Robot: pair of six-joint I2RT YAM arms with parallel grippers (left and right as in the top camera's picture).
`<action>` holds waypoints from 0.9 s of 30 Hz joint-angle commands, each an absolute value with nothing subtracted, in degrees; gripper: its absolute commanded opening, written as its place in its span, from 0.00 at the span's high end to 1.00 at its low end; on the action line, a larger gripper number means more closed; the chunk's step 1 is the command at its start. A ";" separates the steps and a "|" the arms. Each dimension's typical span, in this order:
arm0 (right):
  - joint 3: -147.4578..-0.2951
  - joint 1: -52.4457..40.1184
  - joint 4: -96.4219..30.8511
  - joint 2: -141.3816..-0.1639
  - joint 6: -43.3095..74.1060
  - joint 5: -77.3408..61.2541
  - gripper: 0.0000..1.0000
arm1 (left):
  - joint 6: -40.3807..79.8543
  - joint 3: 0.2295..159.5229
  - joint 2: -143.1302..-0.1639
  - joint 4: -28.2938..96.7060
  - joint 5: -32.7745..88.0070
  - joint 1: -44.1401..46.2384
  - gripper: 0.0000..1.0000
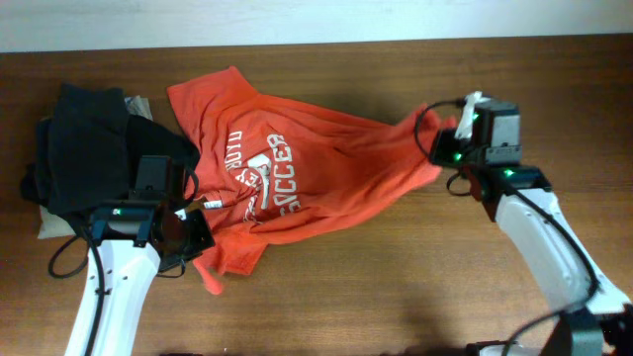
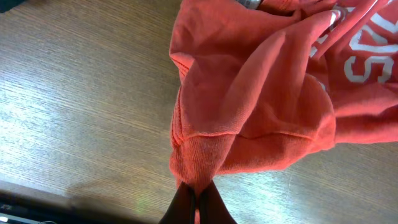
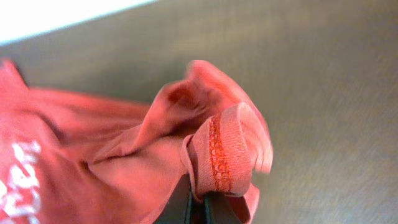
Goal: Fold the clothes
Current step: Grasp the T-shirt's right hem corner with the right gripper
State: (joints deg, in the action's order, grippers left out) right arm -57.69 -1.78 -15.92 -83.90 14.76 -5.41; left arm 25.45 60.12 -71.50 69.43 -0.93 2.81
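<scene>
**Shirt held at both ends, long axis lower left to upper right**

Overhead: the red-orange T-shirt [image 1: 297,183] lies print-up at mid-frame on the table [image 1: 396,287]. It is strung between the two arms. The left gripper [image 1: 190,235] has its lower-left corner, just beside the black garments [image 1: 89,148]. The right gripper [image 1: 442,148] has the far end at upper right. Neither arm is nearer, since each holds one end.

Left wrist: the dark fingers [image 2: 183,208] at the bottom edge are closed tight on a ribbed edge [image 2: 193,155]. The cloth fans up and rightward from them.

Right wrist: the jaws are pinched together on a stitched hem [image 3: 219,155] bunched above them. The rest of the shirt trails toward lower left.

Judgement: the next move must work along this diagonal.
</scene>
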 commanded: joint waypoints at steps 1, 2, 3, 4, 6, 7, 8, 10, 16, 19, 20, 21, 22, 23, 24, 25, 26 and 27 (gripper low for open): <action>-59.05 -1.43 -17.23 -84.01 14.85 -0.80 0.96 | 24.56 59.90 -71.02 69.04 -1.78 2.46 1.00; -59.07 -1.41 -18.87 -83.99 14.85 -0.80 0.96 | 24.56 59.90 -71.02 69.04 -1.91 2.46 1.00; -59.37 -1.41 -22.63 -83.42 14.85 -0.80 0.96 | 24.56 59.90 -71.02 68.84 -2.02 2.46 1.00; -60.23 -1.41 -27.81 -82.06 14.90 -0.80 0.96 | 24.56 59.90 -71.02 68.55 -2.04 2.46 1.00; -62.85 -1.34 -37.30 -79.33 15.05 0.03 0.96 | 24.56 59.90 -71.02 68.55 -2.85 2.46 1.00; -65.54 -0.60 -44.01 -79.13 15.07 0.51 0.92 | 24.56 59.90 -71.02 68.49 -2.85 2.46 1.00; -66.85 0.38 -47.53 -79.68 15.07 0.56 0.92 | 24.56 59.90 -71.02 68.38 -2.85 2.46 1.00; -67.09 3.01 -46.76 -81.62 15.07 0.47 0.92 | 24.58 59.90 -71.02 68.23 -2.83 2.46 1.00; -67.09 3.86 -35.09 -93.93 14.37 -2.31 0.01 | 24.58 59.90 -71.02 67.96 -2.83 2.46 1.00; -67.09 6.37 -48.05 -93.36 17.04 -1.69 0.01 | 24.56 59.90 -71.02 67.07 -2.83 2.46 1.00; -67.02 7.35 -51.20 -93.36 17.04 -1.67 0.01 | 24.58 59.90 -71.02 66.87 -2.81 2.46 1.00; -66.92 8.03 -52.93 -93.36 16.99 -1.67 0.01 | 24.56 59.90 -71.02 66.70 -2.83 2.46 1.00; -66.61 8.29 -53.21 -93.38 16.82 -1.69 0.01 | 24.58 59.90 -71.02 66.54 -2.83 2.46 1.00; -66.15 8.27 -53.10 -93.38 16.84 -1.69 0.02 | 24.58 59.90 -71.02 66.46 -2.83 2.46 1.00; -65.52 8.27 -52.69 -93.38 17.04 -1.72 0.04 | 24.56 59.90 -71.02 66.46 -2.83 2.46 1.00; -64.64 8.27 -51.96 -93.38 17.06 -1.76 0.05 | 24.56 59.90 -71.02 66.46 -2.83 2.46 1.00; -62.94 8.27 -50.04 -93.38 17.06 -2.52 0.07 | 24.56 59.90 -71.02 66.46 -2.83 2.46 1.00; -60.36 8.27 -46.52 -93.38 17.04 -4.71 0.12 | 24.56 59.90 -71.02 66.41 -2.83 2.46 1.00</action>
State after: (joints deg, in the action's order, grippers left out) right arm -64.29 8.08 -50.41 -94.06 16.51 -2.04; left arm 25.45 60.07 -71.50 66.57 -2.00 2.81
